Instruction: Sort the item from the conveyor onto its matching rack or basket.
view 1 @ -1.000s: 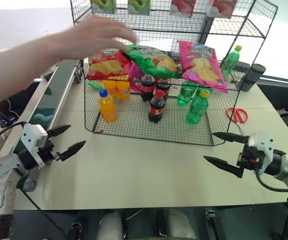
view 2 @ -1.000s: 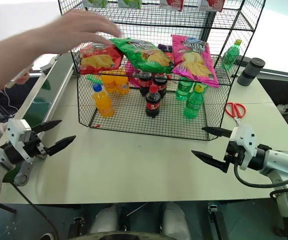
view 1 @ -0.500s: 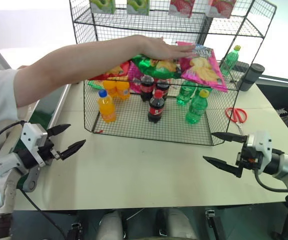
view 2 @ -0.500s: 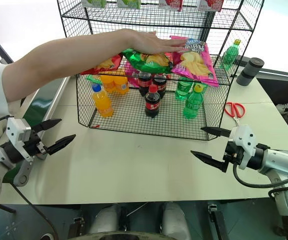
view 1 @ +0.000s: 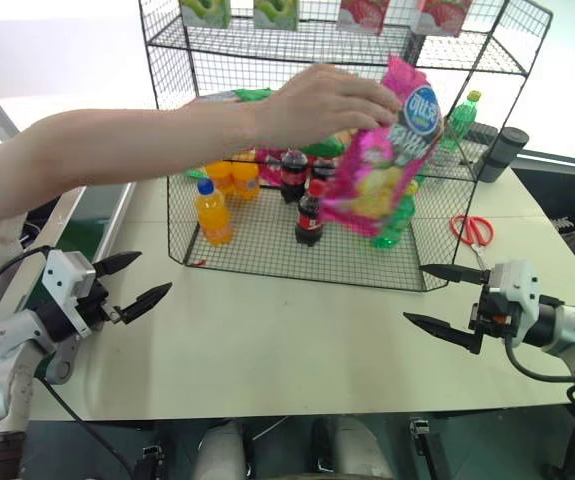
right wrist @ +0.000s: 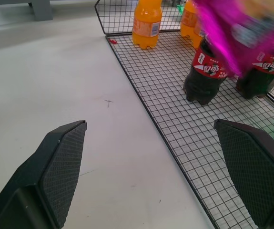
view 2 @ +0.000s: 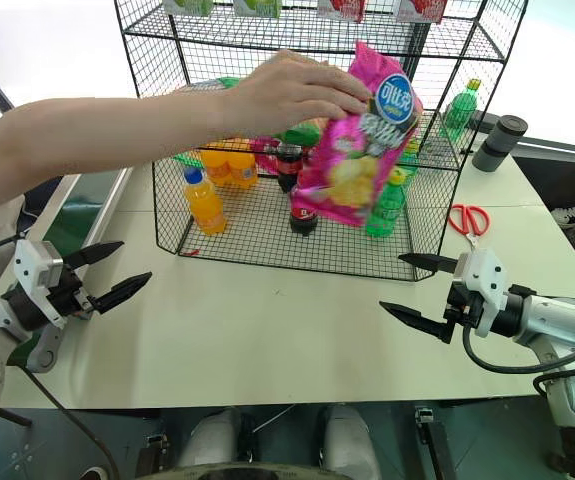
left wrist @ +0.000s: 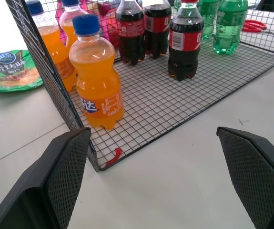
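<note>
A person's hand (view 1: 317, 100) holds the pink chip bag (view 1: 382, 150) in the air in front of the black wire rack (view 1: 267, 40), not on the conveyor (view 1: 87, 215). The robot's sorting looks unstarted: left tool (view 1: 132, 280) and right tool (view 1: 445, 300) hover wide and empty over the pale table (view 1: 267, 340), where red scissors (view 1: 475, 230) lie beside the rack.

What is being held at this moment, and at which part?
A person's hand holds the pink chip bag by its top edge. Both robot hands, left and right, are open and hold nothing.
</note>
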Controlling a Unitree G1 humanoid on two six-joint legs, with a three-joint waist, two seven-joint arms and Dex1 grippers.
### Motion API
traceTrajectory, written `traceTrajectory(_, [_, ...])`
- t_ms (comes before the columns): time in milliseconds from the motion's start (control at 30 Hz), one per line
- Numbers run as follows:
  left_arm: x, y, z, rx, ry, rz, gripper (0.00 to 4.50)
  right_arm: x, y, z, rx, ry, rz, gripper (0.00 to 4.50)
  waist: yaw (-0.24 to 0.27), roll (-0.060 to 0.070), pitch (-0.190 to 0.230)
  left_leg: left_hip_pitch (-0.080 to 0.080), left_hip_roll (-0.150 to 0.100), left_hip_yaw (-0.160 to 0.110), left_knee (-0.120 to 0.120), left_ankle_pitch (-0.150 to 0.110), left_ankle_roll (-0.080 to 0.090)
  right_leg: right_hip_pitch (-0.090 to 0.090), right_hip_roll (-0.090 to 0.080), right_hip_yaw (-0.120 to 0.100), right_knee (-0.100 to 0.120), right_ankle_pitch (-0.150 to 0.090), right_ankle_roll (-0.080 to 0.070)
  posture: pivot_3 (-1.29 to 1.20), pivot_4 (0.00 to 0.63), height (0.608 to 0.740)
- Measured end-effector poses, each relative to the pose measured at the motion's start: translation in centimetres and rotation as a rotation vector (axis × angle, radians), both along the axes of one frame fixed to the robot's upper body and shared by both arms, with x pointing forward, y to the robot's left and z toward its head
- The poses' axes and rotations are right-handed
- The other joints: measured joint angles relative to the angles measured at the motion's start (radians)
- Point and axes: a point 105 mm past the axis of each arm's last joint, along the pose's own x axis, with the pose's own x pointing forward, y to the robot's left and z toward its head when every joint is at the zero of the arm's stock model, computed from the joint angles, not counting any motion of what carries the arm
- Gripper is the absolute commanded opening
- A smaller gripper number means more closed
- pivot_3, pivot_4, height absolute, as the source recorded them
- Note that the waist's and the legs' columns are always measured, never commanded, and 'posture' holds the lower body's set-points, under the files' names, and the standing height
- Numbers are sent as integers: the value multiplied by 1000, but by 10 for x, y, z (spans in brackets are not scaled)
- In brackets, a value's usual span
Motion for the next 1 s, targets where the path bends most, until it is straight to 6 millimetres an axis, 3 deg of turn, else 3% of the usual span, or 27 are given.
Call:
traceTrajectory(700, [-1, -1, -2, -8, -3, -1, 4500, 4, 3, 0, -13, -7, 30, 4463, -1, 0, 0, 0, 0, 0, 0, 0, 0, 0, 0, 0, 0, 0, 0, 0, 150, 726])
traceTrajectory(1000, [-9, 4, -12, 19, 6, 22, 4500, 5, 5, -3, -12, 7, 44, 4463, 2, 0, 0, 0, 1, 0, 0, 0, 0, 0, 0, 0, 0, 0, 0, 0, 150, 726])
